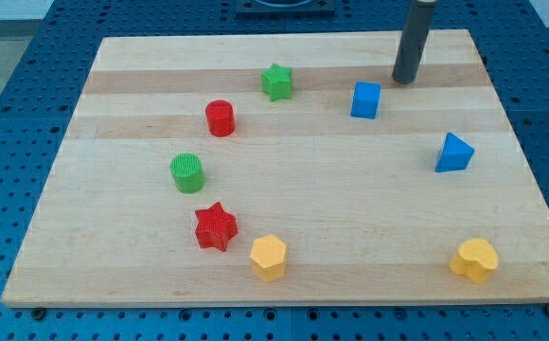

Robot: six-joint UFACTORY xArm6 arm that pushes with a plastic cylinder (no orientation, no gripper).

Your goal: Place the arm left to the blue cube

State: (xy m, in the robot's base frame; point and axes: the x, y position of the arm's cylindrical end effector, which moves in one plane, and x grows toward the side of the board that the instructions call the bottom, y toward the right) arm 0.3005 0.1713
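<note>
- Blue cube (pixel 366 99) sits in the upper right part of the wooden board (pixel 284 237), resting flat; its faces look smooth and matte, like moulded plastic.
- The rod is a straight, dark grey cylinder coming down from the view's top, nearly upright; it ends in no jaws or pads, just a plain blunt end, so nothing on it spreads or pinches.
- The rod's tip (pixel 405 81) rests on the board just up and to the view's right of the blue cube, close to it but not touching.
- A blue triangular block (pixel 453 152) lies further to the view's right and lower, well apart from the cube.
- A green star block (pixel 276 81) lies to the view's left of the cube, with a finely ribbed surface.
- A red cylinder (pixel 221 117) and a green cylinder (pixel 186 172) stand on the left half, both ribbed on top.
- A red star block (pixel 216 225) lies near the bottom left, just beside a yellow hexagonal block (pixel 268 256).
- A yellow heart-shaped block (pixel 474 259) sits at the bottom right.
- The board is pale wood of glued strips, lying on a blue perforated table (pixel 28 57).
</note>
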